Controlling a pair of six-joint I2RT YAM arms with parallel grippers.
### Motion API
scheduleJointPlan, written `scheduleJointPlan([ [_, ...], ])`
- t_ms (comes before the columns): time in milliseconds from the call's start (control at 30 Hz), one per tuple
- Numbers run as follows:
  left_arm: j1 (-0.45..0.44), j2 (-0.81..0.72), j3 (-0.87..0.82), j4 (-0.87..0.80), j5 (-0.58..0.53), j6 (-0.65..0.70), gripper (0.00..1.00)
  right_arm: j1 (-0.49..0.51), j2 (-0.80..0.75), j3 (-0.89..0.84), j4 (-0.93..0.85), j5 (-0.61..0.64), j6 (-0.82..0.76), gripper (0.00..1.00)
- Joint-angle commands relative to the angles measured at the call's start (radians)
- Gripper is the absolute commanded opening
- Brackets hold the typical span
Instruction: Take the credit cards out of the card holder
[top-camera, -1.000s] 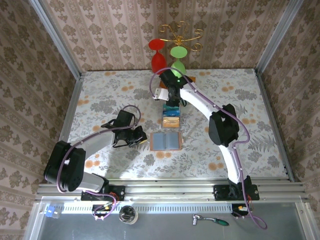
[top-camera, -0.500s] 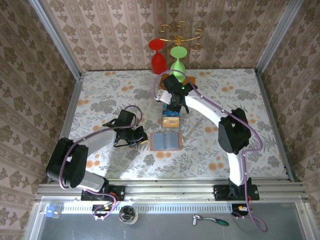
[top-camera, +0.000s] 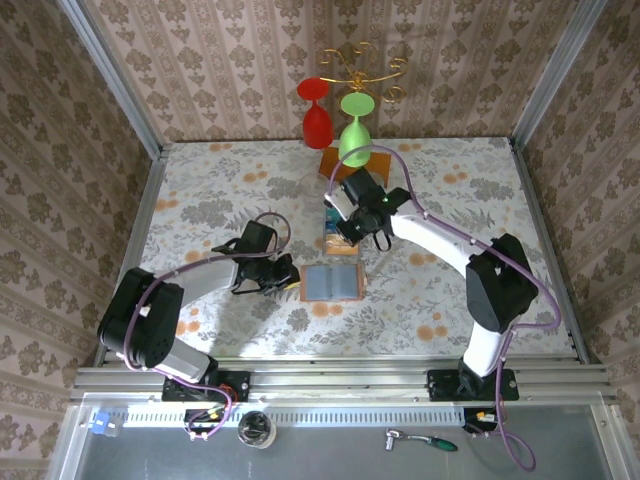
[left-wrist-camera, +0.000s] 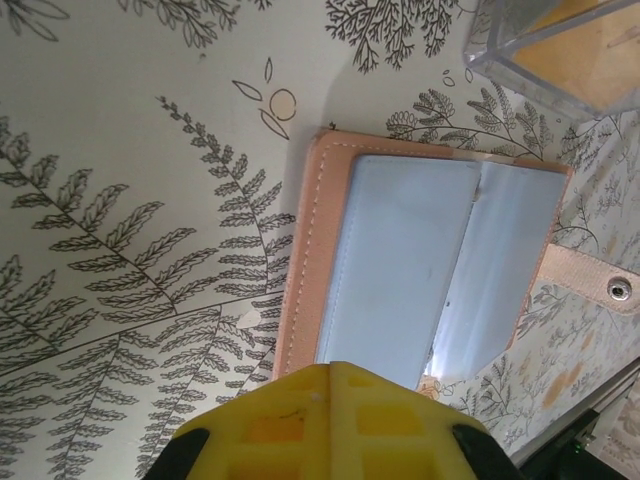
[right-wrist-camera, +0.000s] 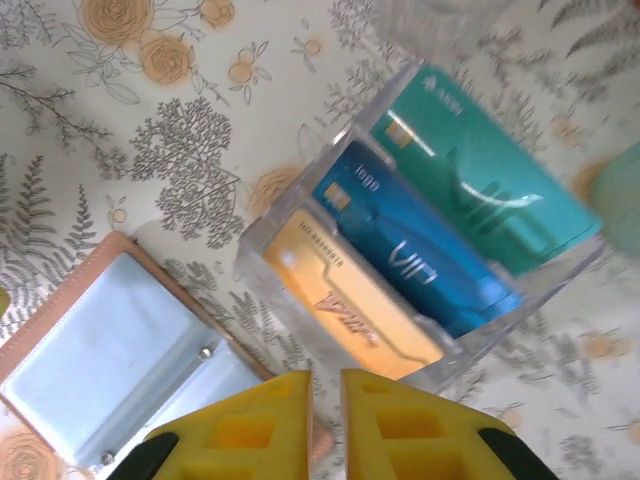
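1. The desk (top-camera: 200, 200) wears a pale cloth printed with ferns and orange flowers. Patterned wallpaper closes it in on three sides. A red glass (top-camera: 316, 115), a green glass (top-camera: 355, 135) and a wooden block (top-camera: 333, 160) are at the back.
2. The left hand (left-wrist-camera: 330, 380) has its yellow fingers closed together and grips nothing. Its tips lie over the near rim of the card holder (left-wrist-camera: 400, 270).
3. The right hand (right-wrist-camera: 325, 385) is all but closed, with only a thin slit between its ribbed yellow fingers. It is empty and hangs above the box of cards.
4. The holder lies open and flat at mid-desk. It has a stitched tan leather rim, smooth grey-blue panels and a strap with a metal snap (left-wrist-camera: 618, 290).
5. The credit cards (right-wrist-camera: 410, 245), teal, blue and orange, lean side by side in a clear plastic box (right-wrist-camera: 520, 320) just beyond the holder.
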Motion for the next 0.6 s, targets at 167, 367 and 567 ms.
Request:
scheduleJointPlan([
  [167,0.021,-0.084,0.027,-0.13,-0.196,0.094,0.23,-0.041,-0.137,-0.262,0.142,0.097,0.175,0.36],
  [367,0.111,-0.145,0.047,-0.237,-0.345,0.186,0.48,-0.145,-0.268,-0.449,0.231,0.178,0.213,0.51],
  [567,0.212,-0.22,0.067,-0.296,-0.484,0.288,0.93,-0.271,-0.362,-0.53,0.271,0.243,0.229,0.81],
])
